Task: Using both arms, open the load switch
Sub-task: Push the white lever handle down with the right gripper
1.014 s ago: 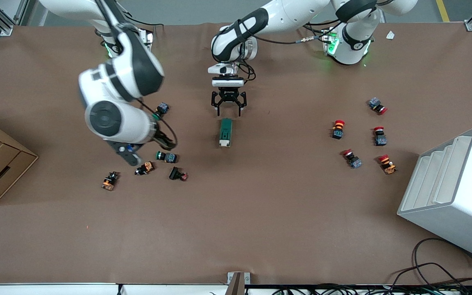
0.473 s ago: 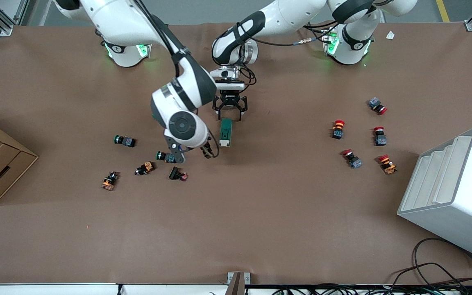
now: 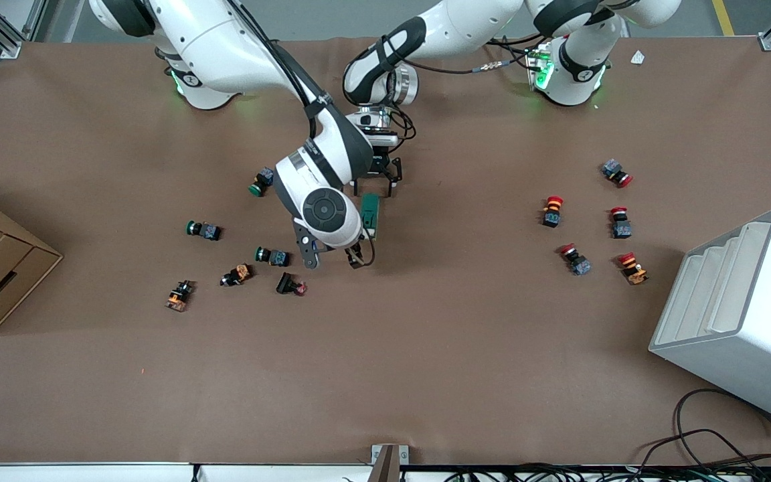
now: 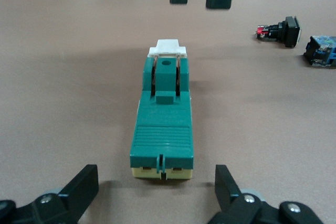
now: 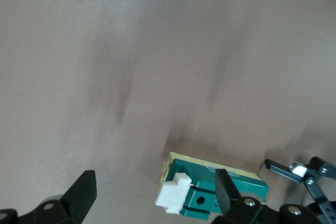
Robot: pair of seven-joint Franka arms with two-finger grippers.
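A dark green load switch with a white sliding piece at one end is lying flat on the brown table. The left tool, fingers spread wide, is hanging low just off the switch's plain end, not touching it. The right tool, also spread, is hovering over the table just beside the white end.

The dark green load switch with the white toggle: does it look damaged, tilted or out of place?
Nothing stands out. The dark green rectangular load switch lies flat on the brown table, body whole, white toggle seated at one end. The left end effector is open at its other end; the right end effector is open above it.
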